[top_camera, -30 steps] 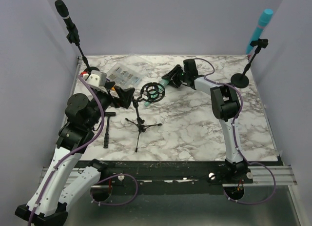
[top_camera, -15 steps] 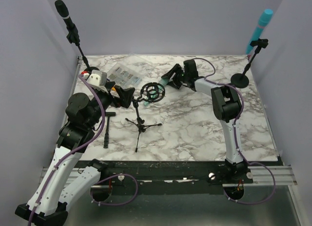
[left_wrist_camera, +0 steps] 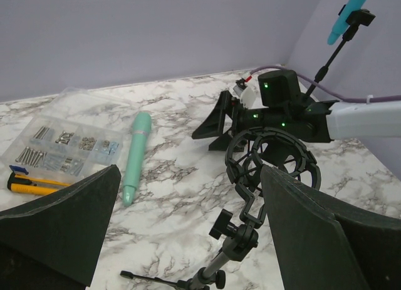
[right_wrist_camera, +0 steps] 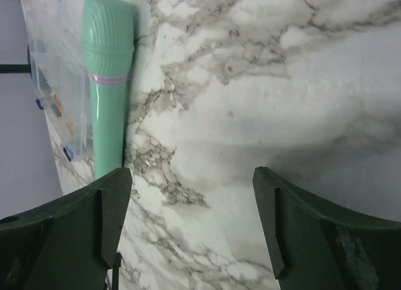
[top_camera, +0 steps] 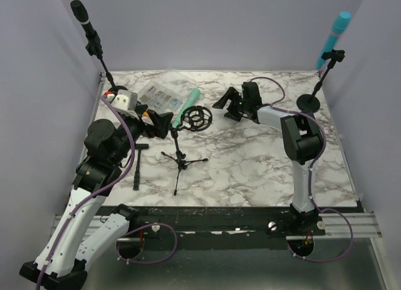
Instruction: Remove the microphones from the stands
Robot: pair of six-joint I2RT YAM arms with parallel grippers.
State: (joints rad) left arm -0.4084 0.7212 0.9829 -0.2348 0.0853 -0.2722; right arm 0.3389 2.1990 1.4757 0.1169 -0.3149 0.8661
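microphone (top_camera: 187, 107) laid on desk (top_camera: 250, 158), off stand (top_camera: 180, 153). right pincer (top_camera: 227, 105) spread, empty: to be retracted upward, microphone left undisturbed. left pincer (top_camera: 160, 123) spread.

A second ago the right gripper (top_camera: 224, 104) had the green microphone (top_camera: 187, 106) by the stand's ring mount (top_camera: 197, 118). Now the microphone lies flat on the table left of the ring, seemingly against the clear parts box (top_camera: 153, 97). The gripper's fingers have spread and it has drawn back rightward.
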